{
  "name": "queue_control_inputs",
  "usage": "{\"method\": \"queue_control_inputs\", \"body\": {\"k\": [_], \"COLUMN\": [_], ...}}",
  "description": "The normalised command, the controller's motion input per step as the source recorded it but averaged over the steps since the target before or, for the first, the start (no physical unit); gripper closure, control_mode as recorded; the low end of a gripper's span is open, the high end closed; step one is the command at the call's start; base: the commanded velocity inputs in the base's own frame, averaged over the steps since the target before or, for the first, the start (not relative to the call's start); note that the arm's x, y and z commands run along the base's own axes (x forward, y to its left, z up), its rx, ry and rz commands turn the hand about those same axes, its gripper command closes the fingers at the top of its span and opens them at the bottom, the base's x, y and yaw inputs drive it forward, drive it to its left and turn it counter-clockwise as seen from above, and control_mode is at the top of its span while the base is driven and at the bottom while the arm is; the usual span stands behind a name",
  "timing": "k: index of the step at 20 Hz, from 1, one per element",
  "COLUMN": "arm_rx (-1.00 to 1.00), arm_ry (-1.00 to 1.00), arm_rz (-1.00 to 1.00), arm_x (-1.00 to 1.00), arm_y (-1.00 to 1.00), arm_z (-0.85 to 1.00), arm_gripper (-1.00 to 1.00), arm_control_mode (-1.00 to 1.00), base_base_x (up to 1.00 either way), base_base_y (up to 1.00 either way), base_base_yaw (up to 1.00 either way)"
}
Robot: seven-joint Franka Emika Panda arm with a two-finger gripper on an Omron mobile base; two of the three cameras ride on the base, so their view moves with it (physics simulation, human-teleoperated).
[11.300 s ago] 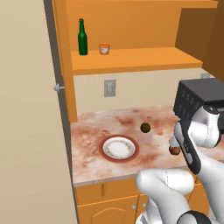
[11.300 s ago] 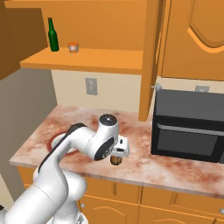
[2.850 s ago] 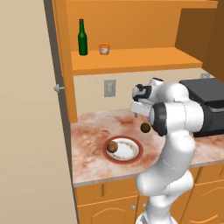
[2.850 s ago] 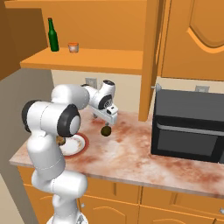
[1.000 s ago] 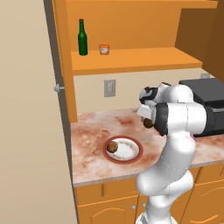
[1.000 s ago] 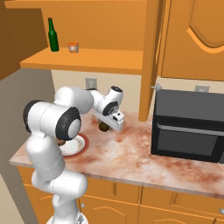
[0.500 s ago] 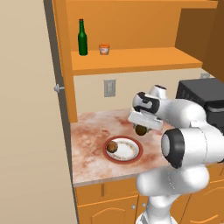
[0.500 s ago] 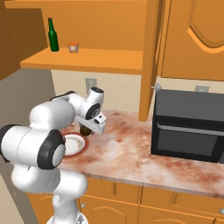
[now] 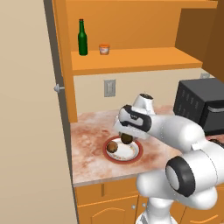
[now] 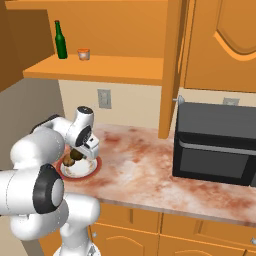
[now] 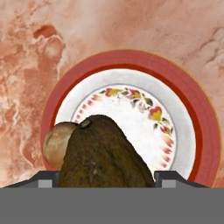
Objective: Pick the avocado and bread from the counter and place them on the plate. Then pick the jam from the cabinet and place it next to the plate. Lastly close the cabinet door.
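No brand, label or writing can be read on the green bottle, the jam or the black oven. One plate lies on the counter; the hand view shows its broad red-brown rim, white middle and printed flowers with red and yellow petals. One bread sits on the plate, toward the rim. One avocado, dark olive-brown, is between the two fingertips of the gripper. The jaws are pinching the avocado, one finger at either side of it, over the plate and near the bread. In the hand view its narrow end, with a small stem mark, points up the picture and overlaps part of the bread. Whether it touches the plate cannot be told.

One jam and one bottle stand upright, apart from each other, on the lower orange shelf inside the cabinet; the jam is far shorter. The cabinet door stands open. Two wall outlets show in the right base view, one partly behind the oven.
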Motion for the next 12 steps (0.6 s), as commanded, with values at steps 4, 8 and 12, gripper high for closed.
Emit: {"method": "queue_control_inputs", "body": {"k": [4,8,12], "arm_rx": [0.00,0.00,0.00], "arm_ry": [0.00,-0.02,-0.09], "arm_rz": [0.00,0.00,0.00], "arm_x": [0.00,0.00,0.00], "arm_y": [0.01,0.00,0.00], "arm_z": [0.00,0.19,0.53], "arm_gripper": [-1.00,-1.00,-1.00], "arm_control_mode": [-1.00,-1.00,-1.00], "base_base_x": [0.00,0.00,0.00], "base_base_y": [0.00,0.00,0.00], "base_base_yaw": [0.00,0.00,0.00]}}
